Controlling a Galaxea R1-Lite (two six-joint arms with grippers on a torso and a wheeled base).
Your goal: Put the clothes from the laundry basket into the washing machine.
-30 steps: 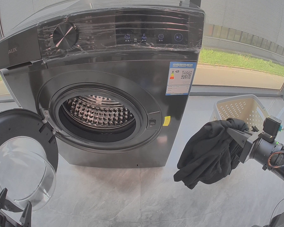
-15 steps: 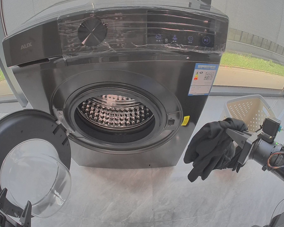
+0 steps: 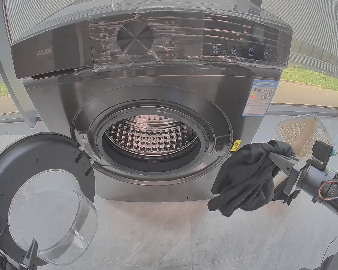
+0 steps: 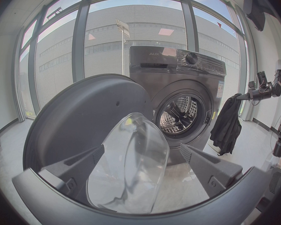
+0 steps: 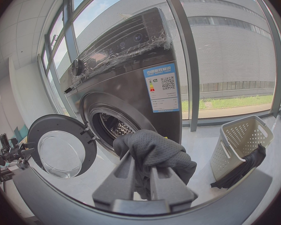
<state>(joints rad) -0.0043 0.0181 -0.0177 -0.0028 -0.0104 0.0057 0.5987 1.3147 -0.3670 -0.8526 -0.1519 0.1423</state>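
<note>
My right gripper (image 3: 278, 157) is pinched tight on a bunched fold of the dark garment (image 3: 247, 177), and the rest of the cloth hangs below the fingers in a loose clump, off the floor (image 3: 169, 233) as far as I can judge, just beside the lower right front corner of the washing machine (image 3: 157, 79). From the wrist I see the fold gripped high, so a lot of fabric dangles. To do this step well I would carry it across at the height of the drum opening (image 3: 150, 137), lead with the hanging bulk so it goes in over the lip first, push deep past the rubber seal, and only then let go. If I release early, a sleeve or hem could drape over the rim and stop the door from shutting. My left gripper (image 3: 18, 240) sits low at my left with its fingers spread and nothing between them, close in front of the open door (image 3: 37, 162) and its clear glass bowl (image 3: 52, 214). That door swings out to the left of the opening, so it does not block my path from the right, though the trailing cloth could catch on the latch side of the ring. Farther off, to the right of the machine, the laundry basket (image 3: 302, 130) stands by the window (image 3: 315, 38), and the right wrist view shows another dark garment (image 5: 240, 172) draped over its rim, so there is more to fetch
</note>
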